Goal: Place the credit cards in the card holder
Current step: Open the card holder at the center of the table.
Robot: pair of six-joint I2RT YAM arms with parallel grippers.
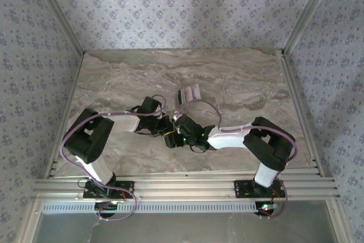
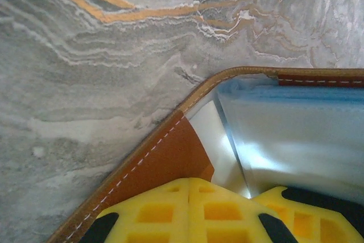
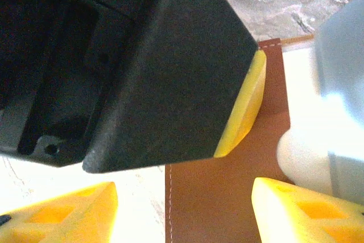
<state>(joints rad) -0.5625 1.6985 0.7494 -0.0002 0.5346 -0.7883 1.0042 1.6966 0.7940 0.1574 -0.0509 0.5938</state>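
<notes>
The tan-brown card holder (image 2: 165, 157) lies open on the marble table, and its grey-blue inner pockets (image 2: 296, 135) show at the right. My left gripper (image 2: 189, 189) is shut, yellow pads pressed together, tips down on the holder's brown flap with nothing seen between them. My right gripper (image 3: 182, 214) is open above the same brown leather (image 3: 222, 192), close beside the left gripper's black body (image 3: 142, 66). In the top view both grippers meet at the holder (image 1: 170, 139) in mid-table. The credit cards (image 1: 187, 93), a small pale cluster, lie just beyond them, apart from both grippers.
A blurred pale shape (image 3: 307, 152) and a grey-blue block (image 3: 341, 83) sit close to my right gripper's right finger; I cannot tell what they are. Patterned walls enclose the table (image 1: 114, 83) on three sides. An aluminium rail (image 1: 182, 186) runs along the near edge.
</notes>
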